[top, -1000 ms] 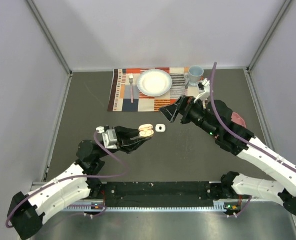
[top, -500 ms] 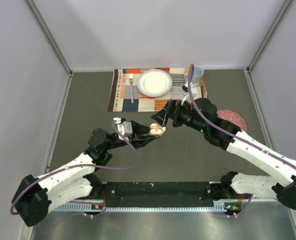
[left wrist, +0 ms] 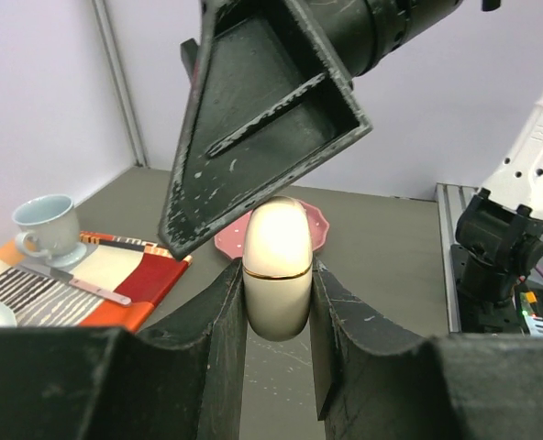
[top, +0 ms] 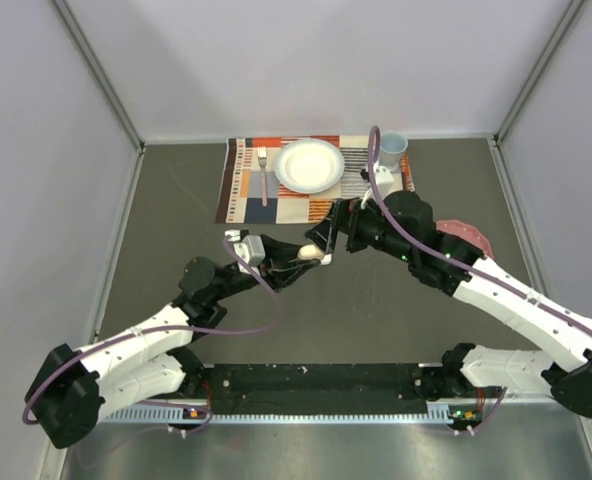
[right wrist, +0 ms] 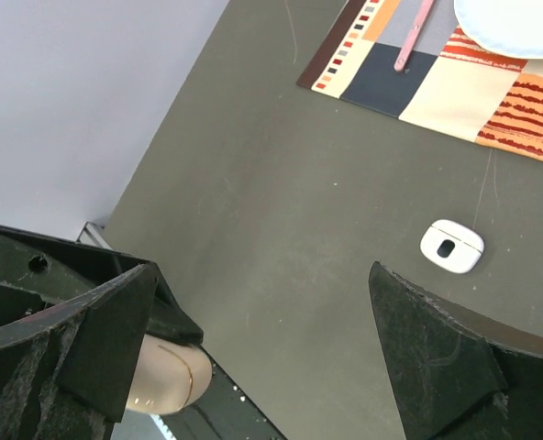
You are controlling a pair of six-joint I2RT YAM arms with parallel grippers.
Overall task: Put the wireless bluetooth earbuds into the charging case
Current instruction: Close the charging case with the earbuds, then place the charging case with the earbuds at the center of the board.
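Brought together since a second ago, the charging case [left wrist: 277,247] is pinched by the left end effector [left wrist: 277,280], seemingly steadied for the spread-open right end effector [top: 324,235] just above it.

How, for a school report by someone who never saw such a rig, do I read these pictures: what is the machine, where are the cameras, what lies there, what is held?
Two robot arms are bolted at the near edge of a table. One picture looks down from above; the other two come from a camera on each wrist. The left pincer grips a cream case with a gold seam. The right pincer hangs open close by it. At the back lies a patterned placemat with a plate, fork and cup; a pink dish sits to the right. A small white case lies on the table.
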